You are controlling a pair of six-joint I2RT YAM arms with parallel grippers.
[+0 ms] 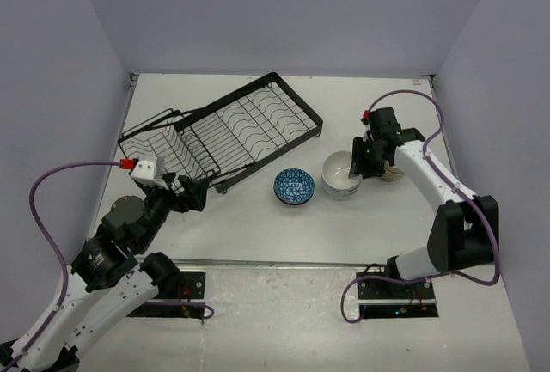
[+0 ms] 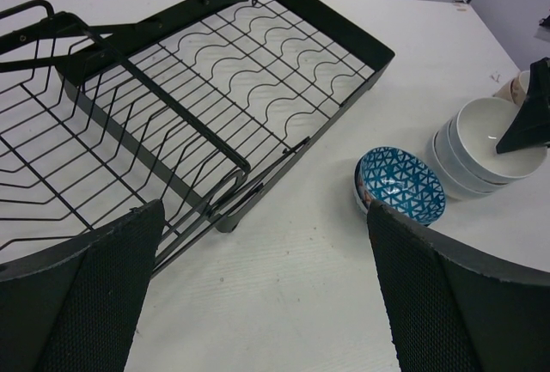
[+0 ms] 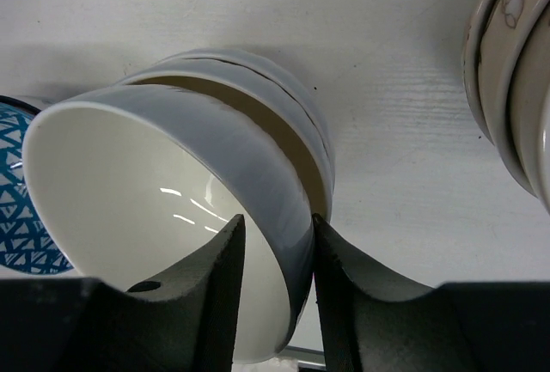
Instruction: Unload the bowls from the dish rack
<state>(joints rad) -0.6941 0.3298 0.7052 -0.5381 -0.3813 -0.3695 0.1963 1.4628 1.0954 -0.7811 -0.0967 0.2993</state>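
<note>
White table [image 1: 258, 234] boxed in by pale lilac walls. Black wire rack [image 1: 225, 136] lying askew across the far left, its left end cut off by the frame edge in the left wrist view.

To the right of the rack and apart from it, all out on the table: a blue-patterned bowl [image 1: 294, 186], possibly nested in a second one, with only a sliver of another rim showing beneath, too little to be sure. Just beside it on the right, a stack of white bowls [image 1: 341, 176], at least three rims in the right wrist view, exact count hard to make out. Farther right, beige bowls [image 1: 393, 173], largely hidden behind the right arm from above and sliced off by the frame edge in the right wrist view.

Right jaws straddling the rim of the top white bowl [image 3: 146, 200], one finger [image 3: 215, 295] inside, the other outside, wall between them. Pinching or already slack: cannot tell. Seated flat or tipped: unclear from this angle.

Left jaws spread wide, nothing between the padded fingers [image 2: 94, 303], hovering high by the rack's near corner.
</note>
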